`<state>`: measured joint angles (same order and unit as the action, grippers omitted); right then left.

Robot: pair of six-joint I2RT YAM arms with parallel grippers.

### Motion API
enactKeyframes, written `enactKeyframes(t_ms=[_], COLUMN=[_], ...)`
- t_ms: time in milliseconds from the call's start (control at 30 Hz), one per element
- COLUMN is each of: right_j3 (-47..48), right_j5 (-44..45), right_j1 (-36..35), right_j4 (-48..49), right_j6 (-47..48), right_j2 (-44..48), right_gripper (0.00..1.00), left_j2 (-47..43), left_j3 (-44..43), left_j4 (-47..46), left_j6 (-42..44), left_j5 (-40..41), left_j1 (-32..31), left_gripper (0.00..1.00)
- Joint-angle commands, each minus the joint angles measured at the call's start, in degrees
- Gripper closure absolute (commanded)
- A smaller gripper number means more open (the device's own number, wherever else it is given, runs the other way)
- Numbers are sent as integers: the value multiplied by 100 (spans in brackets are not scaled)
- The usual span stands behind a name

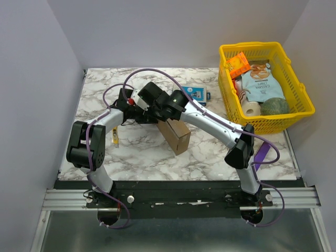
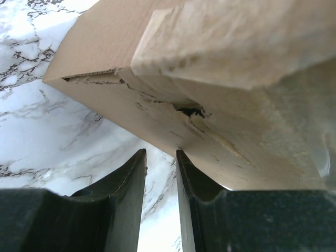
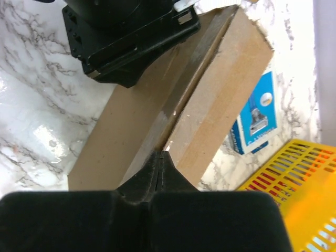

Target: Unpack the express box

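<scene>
Counter (image 1: 210, 152): box (image 1: 176, 135) tipped up on edge between both grippers. Long axis runs from right gripper (image 3: 161, 155) toward left gripper (image 2: 160, 157). Right pressed together, tips at box seam. Left narrowly spread, box edge just past tips.

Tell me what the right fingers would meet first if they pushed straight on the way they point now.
The express box: the right gripper, fingers shut, points at its seam, apparently touching it, though depth is hard to judge.
</scene>
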<state>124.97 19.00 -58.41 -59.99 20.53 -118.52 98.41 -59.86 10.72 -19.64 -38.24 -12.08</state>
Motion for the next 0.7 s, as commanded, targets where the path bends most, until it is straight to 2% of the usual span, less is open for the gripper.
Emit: enactKeyframes(t_ms=[0,267,300,400,467,533,667], right_j3=[379,406,380,335,379,440,879], right_j5=[524,938,991,1149,1141,1158,-138], right_j1=[-30,14,14,5,75,215,943], right_j4=[127,329,382,479,505,567,270], right_j6=[337,391,312,21,-58,-102,-636], right_j2=[-119,-110,-93,-84,-66,4,197], right_gripper=[100,100,91,36,27,24,23], left_j2=[-41,-85,-111,-296,-453,-577,-1120], left_j3=[35,88,105,185,246,308,588], left_j4=[-114,-131,-149,-290,-272,-220,-131], left_j6=[-40,-5,-14,47,135,232,443], left_j5=[9,36,27,-113,-140,-158,-237], left_j1=[-23,-14,-5,21,39,65,74], left_gripper=[62,62,62,62,60,58,57])
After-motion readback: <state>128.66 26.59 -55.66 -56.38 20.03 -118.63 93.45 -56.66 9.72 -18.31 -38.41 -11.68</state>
